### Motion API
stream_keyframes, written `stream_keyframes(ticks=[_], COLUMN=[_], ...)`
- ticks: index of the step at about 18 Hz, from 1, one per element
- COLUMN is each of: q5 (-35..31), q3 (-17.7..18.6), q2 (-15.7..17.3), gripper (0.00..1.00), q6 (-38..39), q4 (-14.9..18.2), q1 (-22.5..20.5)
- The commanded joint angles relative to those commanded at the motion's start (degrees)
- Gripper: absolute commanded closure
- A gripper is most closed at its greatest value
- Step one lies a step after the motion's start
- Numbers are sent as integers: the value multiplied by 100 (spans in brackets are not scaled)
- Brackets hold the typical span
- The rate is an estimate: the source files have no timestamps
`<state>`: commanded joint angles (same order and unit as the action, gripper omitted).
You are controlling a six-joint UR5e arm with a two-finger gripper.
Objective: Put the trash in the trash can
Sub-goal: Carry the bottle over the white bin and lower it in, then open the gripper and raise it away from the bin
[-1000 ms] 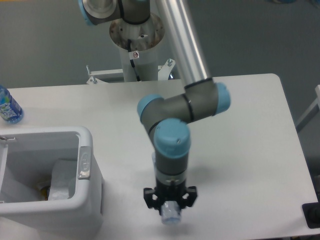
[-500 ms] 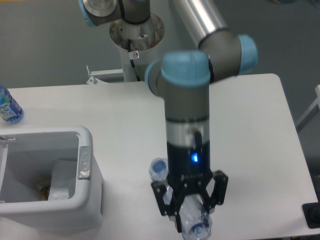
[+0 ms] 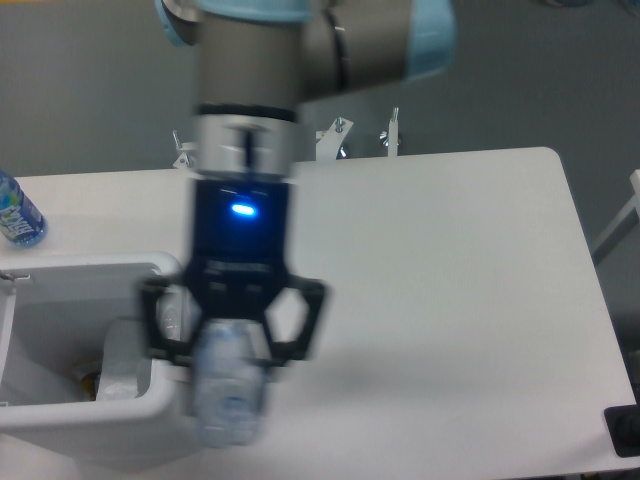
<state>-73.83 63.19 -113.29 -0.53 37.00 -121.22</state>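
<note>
My pincer (image 3: 232,345) hangs low in the lower left of the frame, blurred, its black fingers (image 3: 303,322) closed around the crushed clear bottle (image 3: 229,392), which points down over the near right rim of the white trash can (image 3: 120,430). The can fills the lower left corner with something pale inside that I cannot make out. The white table (image 3: 450,280) spreads to the right, and an uncrushed blue-labelled water bottle (image 3: 17,213) stands at the far left edge, behind the can; a blue light (image 3: 240,209) glows on my wrist.
</note>
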Motion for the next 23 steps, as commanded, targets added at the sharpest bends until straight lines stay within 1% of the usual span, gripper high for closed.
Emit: stream_keyframes(ticks=[2,3,4,5,8,10,12,15,17,20,22,23], q5=[0,-9,-17,-18,-35,-96,-245,-798,-1298,-1879,-2117,-2301], q3=[79,149,176,219,421,466,466,466,475,527,703,747], q2=[-79,-114,-114,-123,-71,-53,-62,-79,-132,-158,-62,51], gripper=[43,39,13,1,0,0,0,0,0,0,0,0], q6=[-18,-26,-26,-35,-35,-35,-35,-44,-114,-613,-1227,-1587], q4=[0,0,0,0,9,9,9,9,9,79,149,297], q1=[168,264,274,291,300,300,204,-147,-375,-771,-1052,-1123])
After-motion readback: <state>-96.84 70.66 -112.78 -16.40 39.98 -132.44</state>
